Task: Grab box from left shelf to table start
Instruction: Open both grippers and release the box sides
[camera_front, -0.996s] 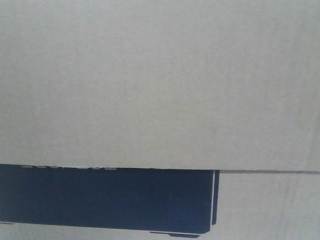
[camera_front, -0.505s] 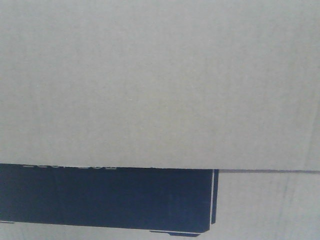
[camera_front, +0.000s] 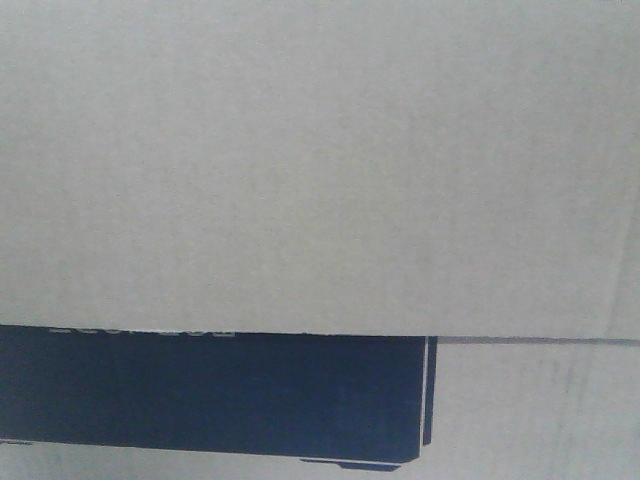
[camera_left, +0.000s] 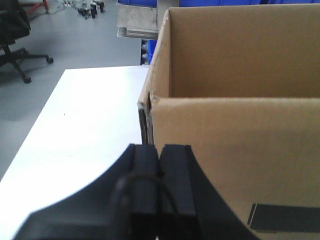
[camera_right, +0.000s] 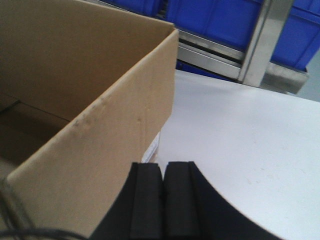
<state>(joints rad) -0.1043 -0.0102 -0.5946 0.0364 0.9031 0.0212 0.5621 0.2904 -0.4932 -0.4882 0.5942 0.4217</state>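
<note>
White table (camera_left: 85, 115) fills the left of frame beneath the box (camera_left: 235, 100); left gripper (camera_left: 160, 165) and right gripper (camera_right: 162, 190), both closed and empty, flank it. Set-down looks finished; withdrawing comes next.

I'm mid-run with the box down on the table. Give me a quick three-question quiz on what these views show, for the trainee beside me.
1. True or false: the cardboard box is open at the top.
2. What fills the front-facing view? A) blue bins B) the box's side with its black printed panel C) an office chair
3. How do the pads of the left gripper and the right gripper stand?

Key
1. True: both wrist views look down into it.
2. B.
3. Pressed together on both, nothing between them. The left gripper sits by the box's left corner over the white table; the right one sits by its right wall.
</note>
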